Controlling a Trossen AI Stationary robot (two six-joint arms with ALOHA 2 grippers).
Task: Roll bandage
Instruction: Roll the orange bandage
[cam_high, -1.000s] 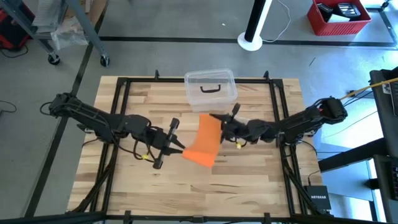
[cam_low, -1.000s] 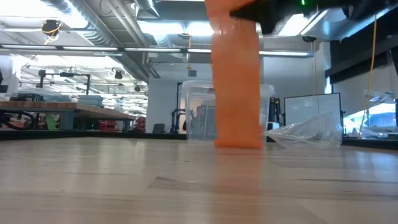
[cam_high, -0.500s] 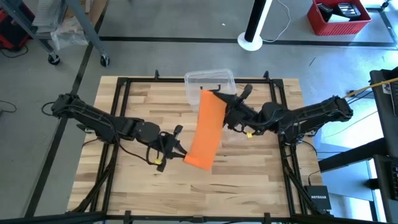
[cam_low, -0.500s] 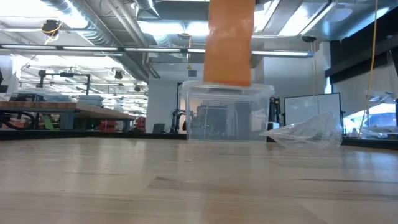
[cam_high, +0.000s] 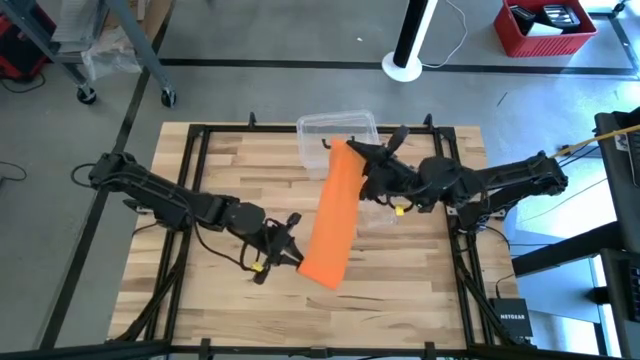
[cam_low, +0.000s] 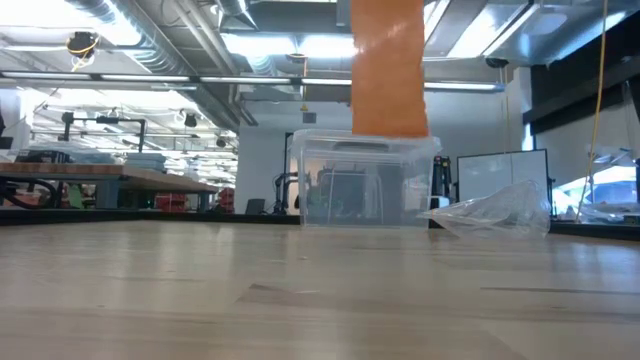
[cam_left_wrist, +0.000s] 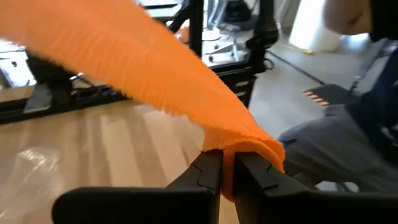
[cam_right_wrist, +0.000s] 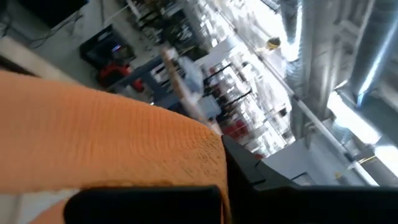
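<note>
Bandage held unrolled above the table, stretched as a flat band between the 2 grippers. In the high view its long axis runs from about 1 o'clock to 7 o'clock. The right gripper pinches the far end at 1 o'clock, above the clear plastic box; its fingers are closed on the fabric. The left gripper pinches the near end at 7 o'clock; the left wrist view shows its narrow fingers clamped on the bunched corner. In the low view the band's lower edge hangs clear of the tabletop. Neither arm is nearer: each holds 1 end. Rolling probably requires 1 end to turn along this axis toward the other while the strip stays taut.
</note>
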